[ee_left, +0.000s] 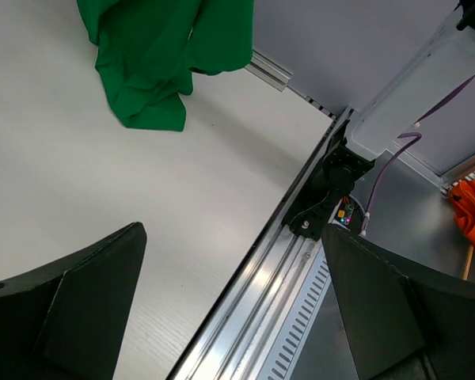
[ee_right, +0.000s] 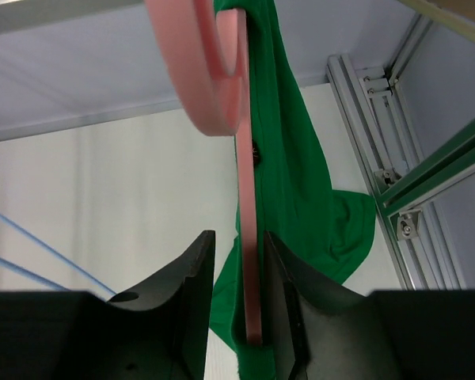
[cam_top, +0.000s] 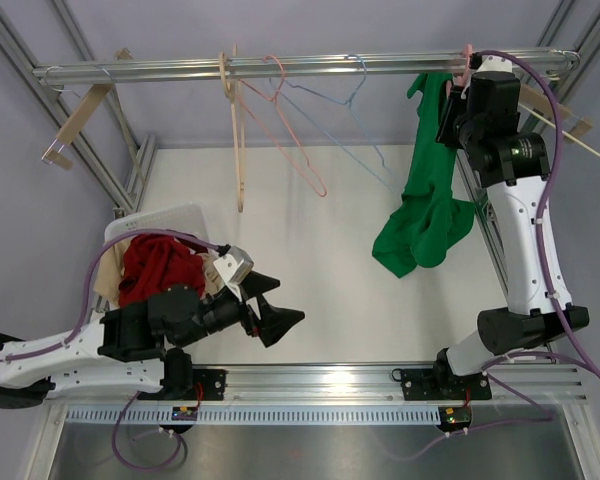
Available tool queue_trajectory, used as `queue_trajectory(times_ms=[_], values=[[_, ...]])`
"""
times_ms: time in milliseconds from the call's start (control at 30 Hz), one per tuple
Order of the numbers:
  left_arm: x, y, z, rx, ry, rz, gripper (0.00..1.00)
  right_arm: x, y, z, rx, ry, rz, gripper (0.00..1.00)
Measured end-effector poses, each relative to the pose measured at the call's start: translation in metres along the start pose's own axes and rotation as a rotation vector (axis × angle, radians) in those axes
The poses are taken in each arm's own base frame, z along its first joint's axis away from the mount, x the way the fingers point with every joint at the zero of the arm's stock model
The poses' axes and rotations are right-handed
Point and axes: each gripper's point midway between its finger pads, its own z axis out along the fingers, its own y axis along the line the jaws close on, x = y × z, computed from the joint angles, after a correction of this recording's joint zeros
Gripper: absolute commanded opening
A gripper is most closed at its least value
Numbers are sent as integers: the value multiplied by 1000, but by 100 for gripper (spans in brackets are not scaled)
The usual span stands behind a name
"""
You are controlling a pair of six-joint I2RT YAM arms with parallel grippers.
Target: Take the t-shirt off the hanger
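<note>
A green t-shirt [cam_top: 425, 215] hangs from a pink hanger [ee_right: 249, 198] at the right end of the top rail [cam_top: 280, 67], its lower part bunched on the white table. It also shows in the right wrist view [ee_right: 301, 198] and the left wrist view [ee_left: 154, 55]. My right gripper [cam_top: 452, 100] is up at the rail. In its wrist view the gripper [ee_right: 237, 269] has its jaws on either side of the pink hanger, the hanger lying against the right finger with a gap on the left. My left gripper [cam_top: 280, 303] is open and empty high over the table, also in its own view [ee_left: 231, 237].
A white basket [cam_top: 170, 215] with red clothes [cam_top: 160, 265] stands at the left by the left arm. A wooden hanger [cam_top: 235, 130], a pink wire hanger [cam_top: 290, 130] and a blue wire hanger [cam_top: 350, 120] hang bare on the rail. Metal frame posts stand along both sides.
</note>
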Motion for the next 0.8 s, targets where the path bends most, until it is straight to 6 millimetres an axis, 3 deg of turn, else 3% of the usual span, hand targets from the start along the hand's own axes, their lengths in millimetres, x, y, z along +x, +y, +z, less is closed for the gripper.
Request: queue_trajectory(times_ms=[167, 233, 267, 400, 500, 667, 700, 733, 800], values=[[8, 2, 0, 5, 10, 8, 98, -7, -2, 0, 10, -10, -16, 38], [8, 1, 1, 10, 7, 11, 98, -13, -2, -1, 16, -27, -19, 21], [8, 1, 1, 12, 6, 13, 98, -15, -3, 0, 22, -30, -23, 21], [9, 2, 1, 13, 3, 26, 98, -10, -6, 8, 43, -15, -39, 22], [9, 2, 0, 14, -3, 28, 98, -6, -6, 17, 56, 6, -55, 32], [7, 4, -3, 19, -19, 33, 99, 1, -5, 32, 63, 37, -73, 29], [6, 3, -4, 21, -24, 34, 99, 3, -5, 33, 63, 43, -76, 13], [5, 3, -5, 22, -26, 35, 99, 4, -5, 35, 65, 48, -82, 6], [3, 3, -6, 25, -35, 33, 99, 3, -5, 35, 65, 49, -83, 2]])
